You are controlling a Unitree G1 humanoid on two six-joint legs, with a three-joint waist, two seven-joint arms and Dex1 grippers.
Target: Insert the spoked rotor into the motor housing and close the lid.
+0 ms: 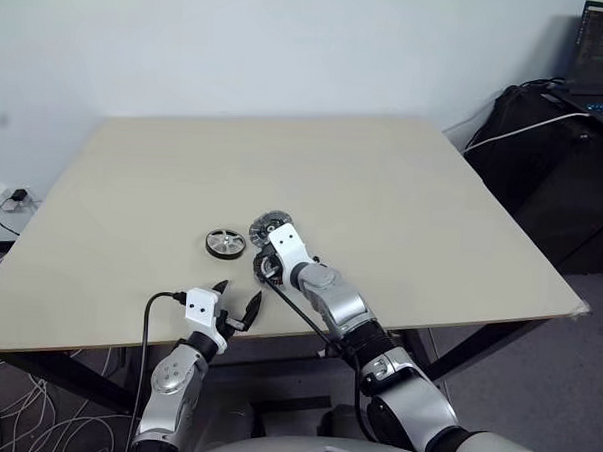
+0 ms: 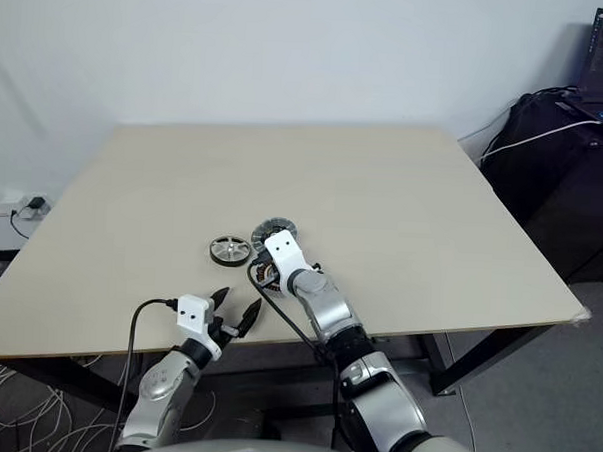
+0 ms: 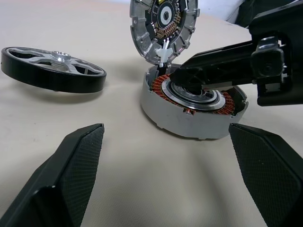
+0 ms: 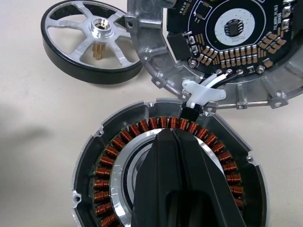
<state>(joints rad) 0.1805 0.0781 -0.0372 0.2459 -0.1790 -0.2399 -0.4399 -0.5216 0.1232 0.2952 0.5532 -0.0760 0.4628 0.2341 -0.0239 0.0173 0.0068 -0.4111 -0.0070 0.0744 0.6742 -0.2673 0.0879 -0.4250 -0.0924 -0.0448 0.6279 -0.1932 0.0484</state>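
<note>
The right claw [image 4: 176, 142] is seen closed and empty, its tip over the housing [image 3: 191, 106] centre, apparently touching. The lid [image 4: 222, 52] stands propped open, wired to the housing; a nudge could strain those wires. The rotor [image 4: 92, 40] lies beside on the table [image 1: 383, 190]. The left claw [image 1: 236, 305] is held wide.

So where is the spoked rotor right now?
The spoked rotor lies flat on the table, just left of the motor housing, ahead of the left gripper.
</note>
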